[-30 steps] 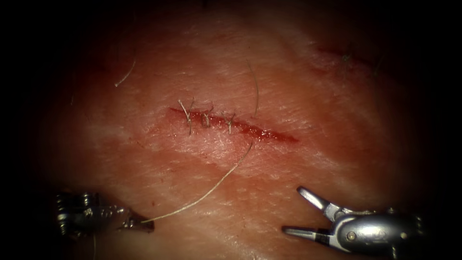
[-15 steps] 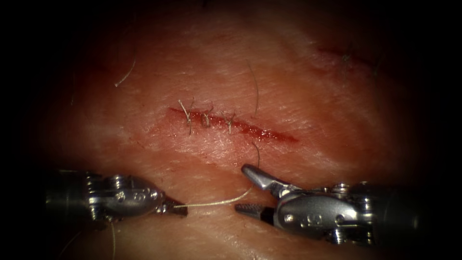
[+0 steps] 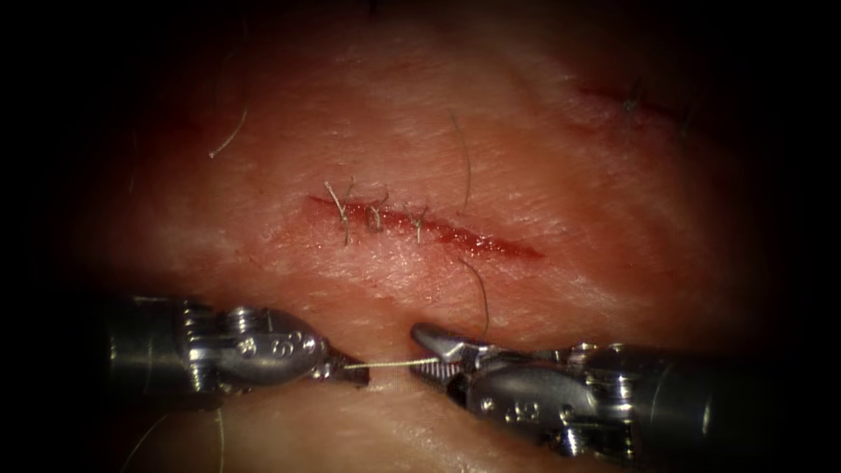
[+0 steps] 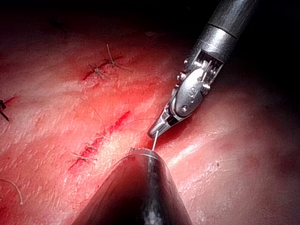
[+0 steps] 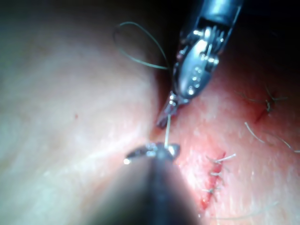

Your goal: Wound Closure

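The cut (image 3: 491, 243) runs across the tissue (image 3: 561, 175), with three stitches (image 3: 377, 215) on its left part and its right part gaping. Below it, my left tool (image 3: 355, 370) is shut on the pale thread (image 3: 390, 364). My right tool (image 3: 427, 355) is shut on the same thread a short way to the right. The span between them is short and taut. A dark strand (image 3: 479, 293) curves from the right tool up to the cut. In the left wrist view, the right tool (image 4: 154, 132) holds the thread (image 4: 153, 143). In the right wrist view, the left tool (image 5: 165, 119) grips it too.
A loose cut end of thread (image 3: 229, 136) lies on the tissue at the upper left. Another thin strand (image 3: 464, 158) stands above the cut. A second small stitched wound (image 3: 618, 98) sits at the upper right. Red fluid lines the cut.
My right tool came up and left to the thread, and its wide-open jaws closed on it. My left tool moved right and up with the thread, so the span shortened.
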You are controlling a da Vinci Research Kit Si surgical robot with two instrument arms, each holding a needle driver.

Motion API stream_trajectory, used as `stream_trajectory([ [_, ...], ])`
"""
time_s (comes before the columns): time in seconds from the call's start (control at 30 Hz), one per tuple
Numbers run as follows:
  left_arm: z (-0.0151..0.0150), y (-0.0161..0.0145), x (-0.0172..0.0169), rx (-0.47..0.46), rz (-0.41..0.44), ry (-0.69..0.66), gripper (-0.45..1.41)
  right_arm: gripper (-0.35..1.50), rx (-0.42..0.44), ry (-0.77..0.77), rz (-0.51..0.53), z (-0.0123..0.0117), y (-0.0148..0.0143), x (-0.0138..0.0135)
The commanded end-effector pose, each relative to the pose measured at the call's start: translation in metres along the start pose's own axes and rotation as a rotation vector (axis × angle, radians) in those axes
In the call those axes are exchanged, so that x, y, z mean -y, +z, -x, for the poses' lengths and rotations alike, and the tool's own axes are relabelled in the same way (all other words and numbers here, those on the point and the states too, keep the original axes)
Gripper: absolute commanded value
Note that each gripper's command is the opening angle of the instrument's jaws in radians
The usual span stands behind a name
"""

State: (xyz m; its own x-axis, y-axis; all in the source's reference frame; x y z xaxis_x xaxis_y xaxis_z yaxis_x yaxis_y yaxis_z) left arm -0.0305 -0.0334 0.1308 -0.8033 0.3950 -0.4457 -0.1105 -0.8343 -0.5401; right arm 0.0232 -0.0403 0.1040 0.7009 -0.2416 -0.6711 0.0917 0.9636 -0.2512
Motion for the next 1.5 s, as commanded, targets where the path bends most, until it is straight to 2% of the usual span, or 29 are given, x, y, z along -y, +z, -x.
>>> stream_trajectory([
  [0.03, 0.0, 0.0005, 0.0, 0.0, 0.005, 0.001, -0.45, -0.35, 0.01, -0.006, 0.01, 0.0001, 0.0008, 0.0001],
  [0.07, -0.0002, 0.0003, 0.0002, -0.006, 0.001, -0.001, -0.45, -0.35, 0.039, -0.021, 0.004, 0.0007, 0.0006, 0.0],
  [0.1, -0.0003, 0.0001, 0.0004, -0.013, -0.01, -0.003, -0.28, -0.35, 0.049, -0.019, -0.002, 0.001, 0.0004, 0.0],
  [0.13, -0.0006, -0.0003, 0.0008, -0.031, -0.031, -0.026, 0.46, -0.35, 0.069, -0.023, -0.022, 0.0018, -0.0001, 0.0],
  [0.17, -0.0008, -0.0006, 0.0011, -0.038, -0.042, -0.083, 0.79, -0.35, 0.078, -0.025, -0.02, 0.0024, -0.0007, -0.0001],
  [0.2, -0.001, -0.0012, 0.0015, -0.037, -0.044, -0.116, 1.03, -0.35, 0.092, -0.028, -0.019, 0.0036, -0.0017, -0.0002],
  [0.27, -0.0012, -0.0017, 0.0016, -0.037, -0.043, -0.125, 1.11, -0.35, 0.107, -0.026, -0.021, 0.0045, -0.0025, -0.0004],
  [0.33, -0.0011, -0.0013, 0.0012, -0.036, -0.052, -0.132, 1.11, -0.35, 0.111, -0.007, -0.003, 0.0059, -0.0041, -0.0008],
  [0.43, -0.0004, 0.0002, 0.0012, -0.029, -0.065, -0.145, 1.09, -0.35, 0.109, -0.005, 0.014, 0.0063, -0.0056, -0.0017],
  [0.57, 0.0011, 0.0016, 0.0022, -0.003, -0.069, -0.154, 0.94, -0.35, 0.104, -0.013, 0.019, 0.0063, -0.0073, -0.0025],
  [0.73, 0.0019, 0.0012, 0.0029, 0.012, -0.067, -0.147, 0.76, -0.35, 0.092, -0.027, 0.017, 0.0058, -0.0081, -0.0018],
  [0.77, 0.0022, 0.001, 0.0028, 0.012, -0.066, -0.146, 0.67, -0.35, 0.091, -0.028, 0.016, 0.006, -0.0083, -0.0018],
  [0.87, 0.0023, 0.0009, 0.0024, 0.016, -0.063, -0.145, 0.27, -0.35, 0.088, -0.029, 0.015, 0.0062, -0.0085, -0.0017],
  [0.93, 0.0022, 0.0008, 0.002, 0.015, -0.054, -0.145, -0.05, -0.35, 0.088, -0.029, 0.015, 0.0062, -0.0085, -0.0017],
  [1.0, 0.0021, 0.0008, 0.0017, 0.015, -0.048, -0.133, -0.23, -0.35, 0.088, -0.03, 0.015, 0.0062, -0.0085, -0.0016],
  [1.03, 0.0022, 0.0007, 0.0014, 0.018, -0.047, -0.126, -0.45, -0.35, 0.088, -0.03, 0.016, 0.0063, -0.0085, -0.0016],
  [1.33, 0.003, -0.0021, 0.0007, 0.03, -0.028, -0.028, -0.45, -0.35, 0.093, -0.029, 0.015, 0.0067, -0.0081, -0.0016],
  [1.37, 0.0029, -0.0024, 0.0007, 0.031, -0.037, -0.018, -0.45, -0.3, 0.093, -0.029, 0.018, 0.0067, -0.0081, -0.0017],
  [1.4, 0.0026, -0.0028, 0.0009, 0.036, -0.057, -0.014, -0.45, 0.05, 0.091, -0.028, 0.023, 0.0067, -0.0081, -0.0017],
  [1.43, 0.0025, -0.0031, 0.001, 0.033, -0.076, -0.017, -0.45, 0.31, 0.089, -0.027, 0.029, 0.0067, -0.0081, -0.0017],
  [1.47, 0.0021, -0.0037, 0.0015, 0.022, -0.102, -0.013, -0.45, 0.98, 0.079, 0.003, 0.035, 0.0068, -0.0084, -0.0017],
  [1.5, 0.002, -0.0039, 0.0017, 0.019, -0.104, -0.015, -0.45, 1.1, 0.07, 0.014, 0.034, 0.0068, -0.0086, -0.0016],
])
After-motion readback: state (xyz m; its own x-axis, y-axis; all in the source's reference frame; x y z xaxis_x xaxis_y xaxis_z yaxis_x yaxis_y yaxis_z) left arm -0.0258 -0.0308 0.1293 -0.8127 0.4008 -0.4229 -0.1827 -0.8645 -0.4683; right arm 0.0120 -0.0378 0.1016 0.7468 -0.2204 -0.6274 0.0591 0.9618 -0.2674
